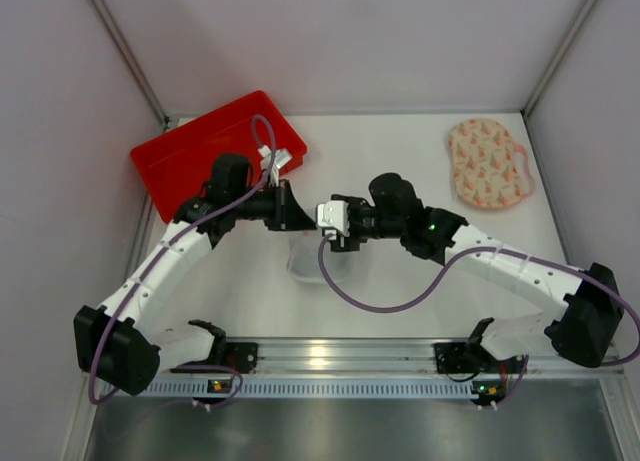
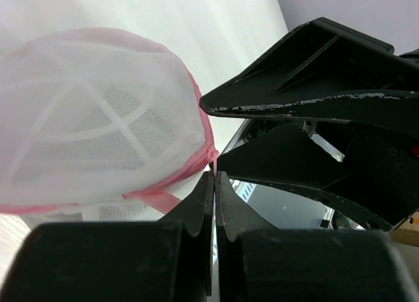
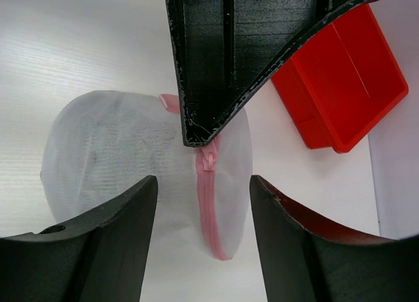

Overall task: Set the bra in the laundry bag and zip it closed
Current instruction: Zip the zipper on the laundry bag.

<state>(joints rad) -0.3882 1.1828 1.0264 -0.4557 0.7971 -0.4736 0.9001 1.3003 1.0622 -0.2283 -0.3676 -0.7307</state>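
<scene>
Jaws of the left gripper (image 2: 215, 177) are pressing together, pinching the pink edging of the domed white mesh laundry bag (image 2: 91, 118) held up above the desk (image 1: 400, 271). Jaws of the right gripper (image 3: 204, 190) are hanging spread over its zip (image 3: 207, 210).

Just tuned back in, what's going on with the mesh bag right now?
The left end effector is shut, pinching the pink edging of the laundry bag at mid-table. The right end effector is open, straddling the bag's pink zip without gripping it. The bra cannot be made out. A red tray and a peach fabric piece lie farther back.
</scene>
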